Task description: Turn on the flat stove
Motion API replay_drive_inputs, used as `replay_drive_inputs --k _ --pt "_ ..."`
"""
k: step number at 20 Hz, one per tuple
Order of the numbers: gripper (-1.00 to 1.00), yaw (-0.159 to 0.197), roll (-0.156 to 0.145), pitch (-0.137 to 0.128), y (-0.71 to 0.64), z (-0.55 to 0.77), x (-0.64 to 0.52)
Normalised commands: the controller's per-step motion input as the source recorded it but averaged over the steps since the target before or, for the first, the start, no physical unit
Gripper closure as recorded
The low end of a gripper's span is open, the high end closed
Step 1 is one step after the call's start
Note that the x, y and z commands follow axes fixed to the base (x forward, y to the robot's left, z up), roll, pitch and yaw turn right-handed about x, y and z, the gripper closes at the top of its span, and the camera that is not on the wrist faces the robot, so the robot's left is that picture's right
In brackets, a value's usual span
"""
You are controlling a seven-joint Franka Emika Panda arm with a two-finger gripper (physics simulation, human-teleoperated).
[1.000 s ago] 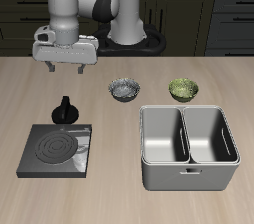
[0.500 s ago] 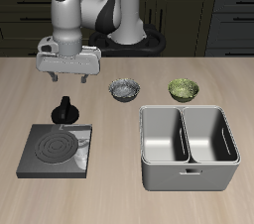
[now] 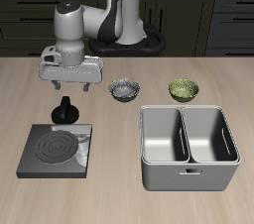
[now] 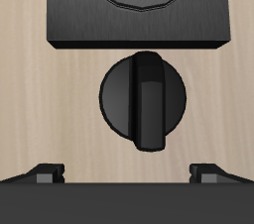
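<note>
The flat stove (image 3: 55,152) is a thin dark grey square plate with a grey ring burner (image 3: 55,147), near the table's front edge. Its black round knob (image 3: 65,112) stands just behind the plate, with its ridge upright. My gripper (image 3: 69,87) hangs open just above the knob, apart from it. In the wrist view the knob (image 4: 145,98) lies between the spread fingertips (image 4: 45,173), and the stove plate (image 4: 138,8) with its grey burner rings shows beyond it.
A grey double-compartment metal tub (image 3: 189,147) stands beside the stove. A dark patterned bowl (image 3: 125,89) and a green bowl (image 3: 183,89) sit farther back on the table.
My gripper has come down and shifted a little toward the knob, from well above the table to just over it. It stays open.
</note>
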Motion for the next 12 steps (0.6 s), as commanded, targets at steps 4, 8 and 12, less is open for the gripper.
replay_drive_inputs --k 4,8,12 --pt "-1.00 -0.007 -0.009 0.014 0.00 -0.19 0.06" --pt "-1.00 0.012 -0.014 -0.006 -0.06 -0.13 0.08" --pt "-1.00 -0.004 -0.053 0.003 -0.28 -0.05 0.15"
